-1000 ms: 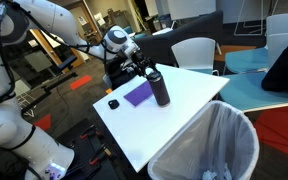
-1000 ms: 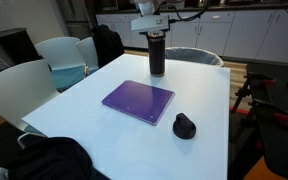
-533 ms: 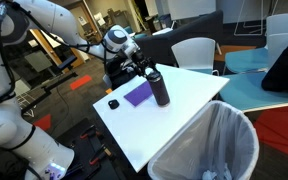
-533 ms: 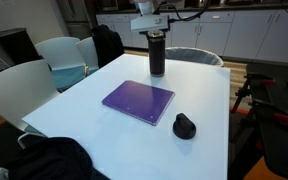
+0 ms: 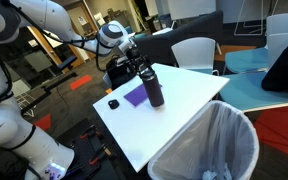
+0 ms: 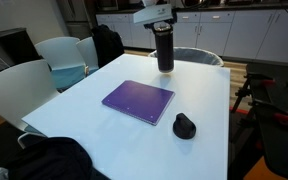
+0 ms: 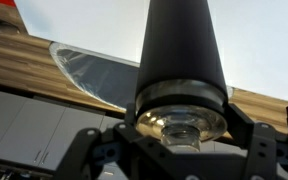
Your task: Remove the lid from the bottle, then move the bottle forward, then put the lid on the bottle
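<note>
The bottle point(image 5: 152, 87) is a tall dark cylinder held upright above the far side of the white table point(image 6: 94, 120); it shows in both exterior views point(image 6: 164, 50). My gripper point(image 5: 139, 66) is shut on the bottle's upper part. In the wrist view the bottle point(image 7: 179, 50) fills the middle, its open clear neck between my fingers point(image 7: 179, 128). The lid point(image 6: 184, 126), a small black cap, lies on the table away from the bottle, beside the purple sheet; it also shows in the exterior view from the other side point(image 5: 112, 103).
A flat purple sheet point(image 6: 138, 100) lies mid-table between bottle and lid. A bin lined with a clear bag point(image 5: 209, 140) stands at one table edge. White chairs point(image 6: 59, 55) and a dark backpack point(image 6: 54, 160) surround the table.
My gripper and the bottle have shifted a short way up from the table, with the bottle still held. The lid and the purple sheet have not moved.
</note>
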